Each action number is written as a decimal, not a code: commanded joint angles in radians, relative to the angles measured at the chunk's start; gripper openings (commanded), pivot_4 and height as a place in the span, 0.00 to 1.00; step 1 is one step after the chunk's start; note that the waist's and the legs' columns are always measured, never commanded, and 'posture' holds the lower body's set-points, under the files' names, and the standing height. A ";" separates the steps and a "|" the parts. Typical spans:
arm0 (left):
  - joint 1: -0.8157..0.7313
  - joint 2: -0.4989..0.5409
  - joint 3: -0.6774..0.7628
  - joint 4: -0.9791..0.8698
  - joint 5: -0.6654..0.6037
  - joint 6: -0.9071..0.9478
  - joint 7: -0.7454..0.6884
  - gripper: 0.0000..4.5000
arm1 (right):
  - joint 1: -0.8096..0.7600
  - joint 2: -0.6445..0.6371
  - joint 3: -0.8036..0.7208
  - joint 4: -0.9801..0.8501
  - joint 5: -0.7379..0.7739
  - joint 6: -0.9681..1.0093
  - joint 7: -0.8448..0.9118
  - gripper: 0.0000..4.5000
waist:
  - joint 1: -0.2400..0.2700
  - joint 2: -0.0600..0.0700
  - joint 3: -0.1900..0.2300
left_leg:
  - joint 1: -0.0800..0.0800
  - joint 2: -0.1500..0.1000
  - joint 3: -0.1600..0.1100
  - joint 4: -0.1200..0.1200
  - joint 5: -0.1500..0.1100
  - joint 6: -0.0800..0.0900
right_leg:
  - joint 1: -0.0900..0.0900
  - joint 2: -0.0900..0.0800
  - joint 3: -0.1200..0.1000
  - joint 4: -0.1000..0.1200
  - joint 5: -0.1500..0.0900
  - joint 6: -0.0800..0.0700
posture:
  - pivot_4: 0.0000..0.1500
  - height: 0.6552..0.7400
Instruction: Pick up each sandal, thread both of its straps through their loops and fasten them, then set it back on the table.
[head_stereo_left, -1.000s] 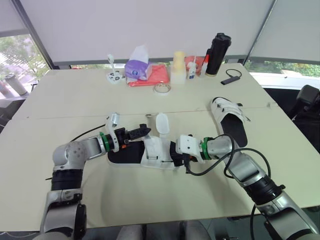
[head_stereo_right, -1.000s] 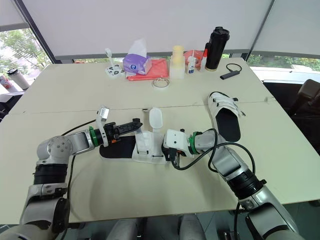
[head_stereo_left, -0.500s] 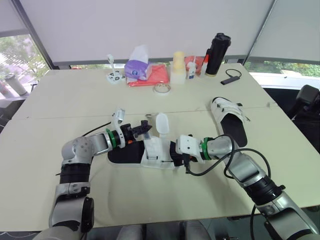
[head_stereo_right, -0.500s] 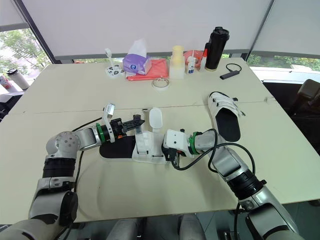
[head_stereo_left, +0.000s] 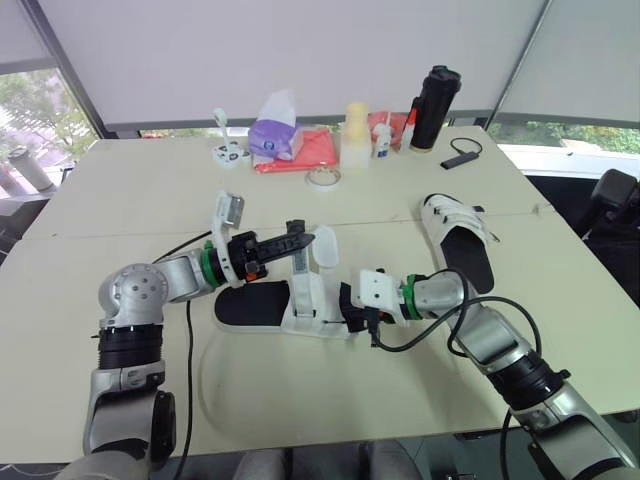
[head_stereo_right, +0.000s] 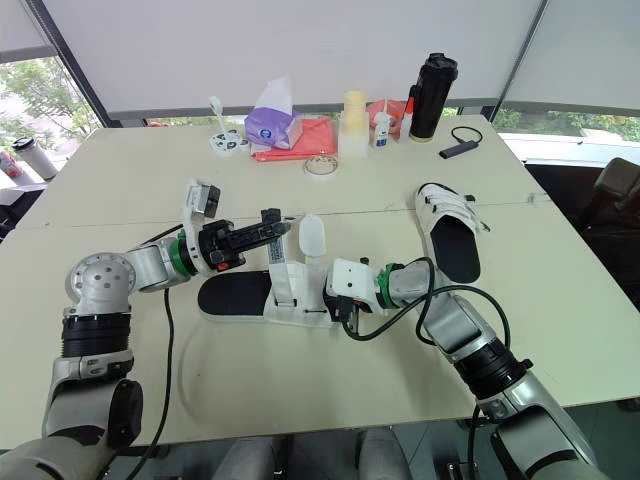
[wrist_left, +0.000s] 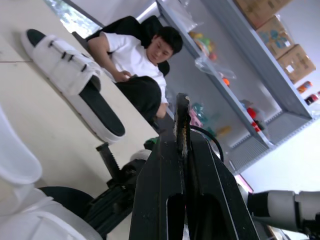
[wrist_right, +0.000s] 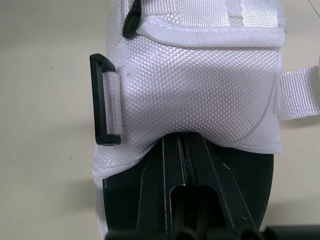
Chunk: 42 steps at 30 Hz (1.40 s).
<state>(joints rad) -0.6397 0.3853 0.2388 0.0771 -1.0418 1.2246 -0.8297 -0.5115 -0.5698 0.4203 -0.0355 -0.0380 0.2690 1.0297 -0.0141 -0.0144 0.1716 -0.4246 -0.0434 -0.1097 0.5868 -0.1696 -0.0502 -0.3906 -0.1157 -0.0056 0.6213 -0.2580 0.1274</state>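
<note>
Left pincer (head_stereo_left: 303, 238) hovers above the tabletop (head_stereo_left: 150, 190) left of centre frame. Its two black fingers are closed on the end of a white strap, and they hold it pulled upright. That strap belongs to the sandal (head_stereo_left: 310, 298), which lies flat at centre frame with its black sole running out to the left under the raised pincer. A second strap hangs open over the white upper.

Right pincer (wrist_right: 183, 142) lies low on the sandal's black footbed, coming in from the right. Its fingers are drawn tight together and their tips are tucked beneath the hem of the white woven upper. Whether they nip the cloth cannot be told. A black loop (wrist_right: 105, 100) sits on the upper's side, with no strap through it.

Another sandal (head_stereo_left: 455, 235) rests at right of frame, well apart, with its straps lying across it. A seated person (wrist_left: 135, 55) shows beyond the tabletop's edge.
</note>
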 joint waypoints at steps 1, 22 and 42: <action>-0.042 0.003 -0.024 -0.001 0.021 -0.079 -0.059 0.01 | 0.027 -0.016 0.037 0.050 -0.049 0.023 0.005 0.00 | 0.000 0.000 0.000 | 0.000 0.000 0.000 0.000 0.000 0.000 | 0.000 0.000 0.000 0.000 0.000 0.000 | 1.00 0.88; -0.148 -0.042 -0.117 0.410 0.299 -0.392 -0.233 0.01 | 0.045 -0.021 0.035 0.014 -0.054 0.045 0.007 0.00 | 0.001 0.000 0.000 | 0.000 0.000 0.000 0.000 0.000 0.000 | 0.000 0.000 0.000 0.000 0.000 0.000 | 1.00 0.88; -0.184 -0.078 -0.128 0.666 0.438 -0.459 -0.236 0.01 | 0.061 -0.029 0.033 -0.012 -0.061 0.057 0.014 0.00 | 0.003 0.000 0.000 | 0.000 -0.001 0.000 0.001 0.000 0.000 | 0.000 0.000 0.000 0.000 0.002 0.004 | 1.00 0.88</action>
<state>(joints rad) -0.8111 0.3008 0.1069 0.7440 -0.6183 0.7522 -1.0649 -0.4918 -0.5718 0.4144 -0.0752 -0.0644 0.2893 1.0258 -0.0114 -0.0144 0.1716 -0.4251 -0.0441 -0.1096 0.5874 -0.1697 -0.0502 -0.3902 -0.1159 -0.0061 0.6210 -0.2564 0.1312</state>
